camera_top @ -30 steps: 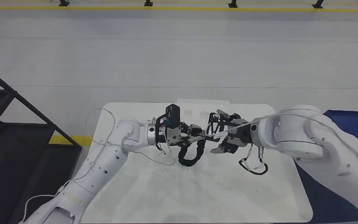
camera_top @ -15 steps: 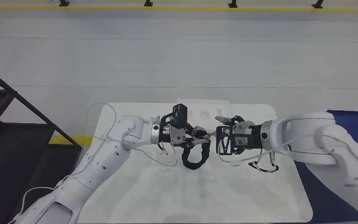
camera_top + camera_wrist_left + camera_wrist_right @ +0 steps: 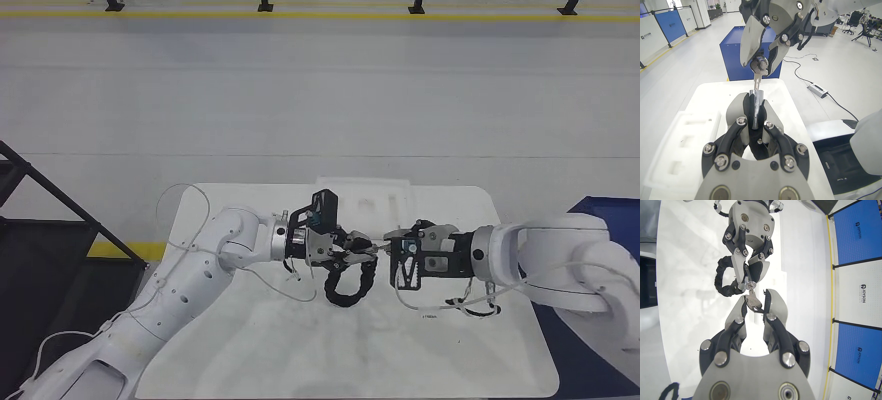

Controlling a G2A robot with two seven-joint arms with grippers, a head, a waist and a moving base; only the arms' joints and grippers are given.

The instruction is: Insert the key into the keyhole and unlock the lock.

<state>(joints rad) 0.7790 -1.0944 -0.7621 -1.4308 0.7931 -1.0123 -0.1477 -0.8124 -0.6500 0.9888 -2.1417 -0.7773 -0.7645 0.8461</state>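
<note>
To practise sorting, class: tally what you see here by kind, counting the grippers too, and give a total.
grippers: 2 (left gripper, right gripper)
key: 1
lock: 1
foam tray: 1
table: 1
total: 6

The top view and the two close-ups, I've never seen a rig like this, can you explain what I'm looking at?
This is a two-armed robot working over a white table. The top view looks down from above its arms; each close-up comes from a camera on one wrist. The left hand is shut on a lock, a shiny cylinder with a black sleeved loop. The right hand pinches a key by its head, tip at the cylinder's end; the blade seems to be in the keyhole. A white foam tray lies on the table.
</note>
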